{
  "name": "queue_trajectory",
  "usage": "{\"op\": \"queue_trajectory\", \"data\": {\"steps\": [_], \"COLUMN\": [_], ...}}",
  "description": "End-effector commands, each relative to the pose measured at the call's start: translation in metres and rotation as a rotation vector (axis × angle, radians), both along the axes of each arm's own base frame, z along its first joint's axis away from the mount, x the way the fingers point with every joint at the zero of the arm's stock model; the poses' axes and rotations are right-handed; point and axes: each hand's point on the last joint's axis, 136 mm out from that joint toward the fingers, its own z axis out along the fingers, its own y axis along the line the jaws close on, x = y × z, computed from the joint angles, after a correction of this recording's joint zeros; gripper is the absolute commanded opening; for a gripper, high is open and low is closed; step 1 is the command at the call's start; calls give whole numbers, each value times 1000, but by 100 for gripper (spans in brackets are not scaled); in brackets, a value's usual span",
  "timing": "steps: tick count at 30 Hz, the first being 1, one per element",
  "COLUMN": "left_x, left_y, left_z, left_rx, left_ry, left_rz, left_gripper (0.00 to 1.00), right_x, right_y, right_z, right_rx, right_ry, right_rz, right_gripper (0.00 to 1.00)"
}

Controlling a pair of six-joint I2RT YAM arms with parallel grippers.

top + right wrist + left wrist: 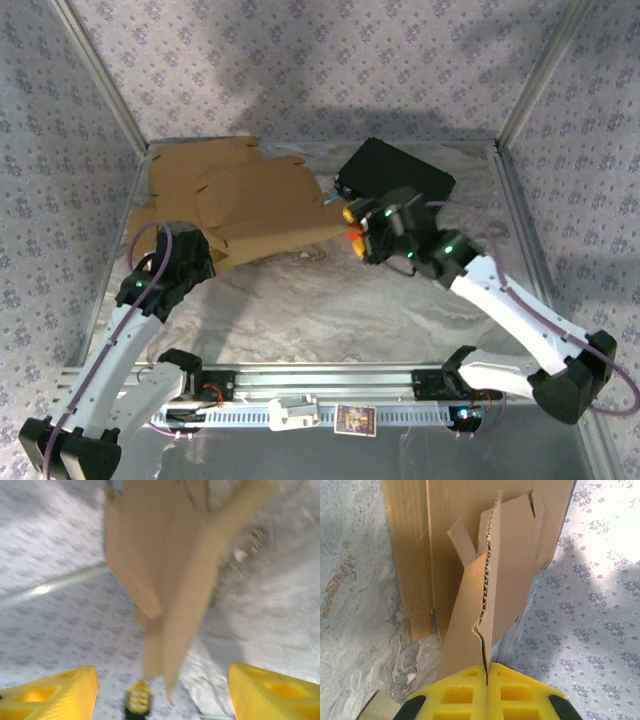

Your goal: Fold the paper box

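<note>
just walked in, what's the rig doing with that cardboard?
Both arms are working on the unfolded cardboard box, which lies at the back left of the table. The left gripper is shut on a flap at its near-left corner. The right gripper is at the cardboard's right edge with its jaws open and its yellow fingers wide apart, not gripping. The cardboard is mostly flat, with no box shape formed yet. A black box sits just behind the right gripper.

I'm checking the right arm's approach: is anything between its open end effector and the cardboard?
Nothing visible does. The right end effector is open with the cardboard directly ahead; the black box lies beside it, not between.
</note>
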Motion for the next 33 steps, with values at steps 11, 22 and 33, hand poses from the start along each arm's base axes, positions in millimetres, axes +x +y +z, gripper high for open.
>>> {"op": "queue_trajectory", "data": {"steps": [11,22,33], "left_x": [-2,-2,0], "left_y": [0,-2,-4], "left_z": [22,22,25], "left_rx": [-64,-74,-69], "left_ry": [-72,-82,-86], "left_rz": [31,23,12], "left_gripper": [0,0,0], "right_x": [23,29,28], "right_y": [87,116,129], "right_z": [-44,-49,-50], "right_rx": [102,118,127], "right_ry": [30,25,15], "right_rz": [-64,-23,-4], "right_gripper": [56,38,26]}}
